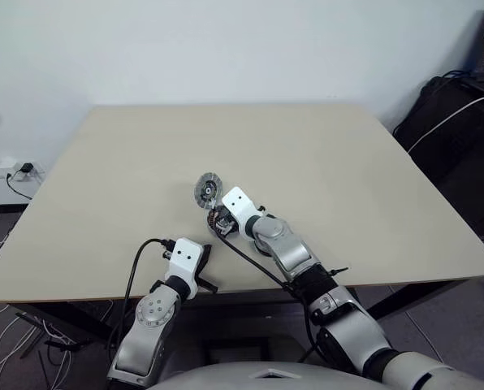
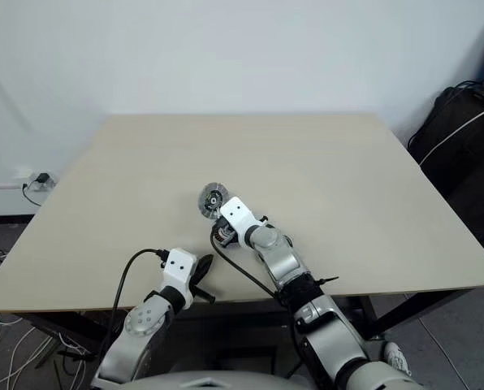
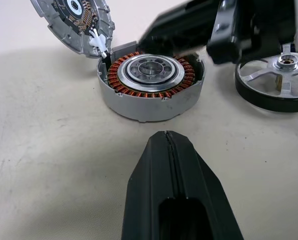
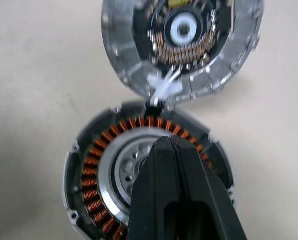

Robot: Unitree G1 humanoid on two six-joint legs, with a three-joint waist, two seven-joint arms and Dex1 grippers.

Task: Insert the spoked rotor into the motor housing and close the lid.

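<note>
The motor housing (image 3: 149, 82), with its copper-orange ring of windings and silver centre, sits on the beige table (image 1: 347, 179). Its lid (image 1: 206, 190) stands tilted open at the housing's far rim, dark inner side showing (image 4: 181, 45). My right gripper (image 4: 169, 145) is shut with nothing held, its tip over the housing's centre (image 4: 114, 170). The spoked rotor (image 3: 279, 80), a silvery wheel with a dark rim, lies flat on the table beside the housing, partly behind the right gripper. My left gripper (image 3: 166, 137) is shut and empty, pointing at the housing from a short way off.
The table's near edge runs beneath both arms. Black bags and cables (image 1: 461, 122) stand on the floor beyond the right edge. A wall socket with a plug (image 1: 19, 171) is low on the left. Open tabletop lies beyond the lid.
</note>
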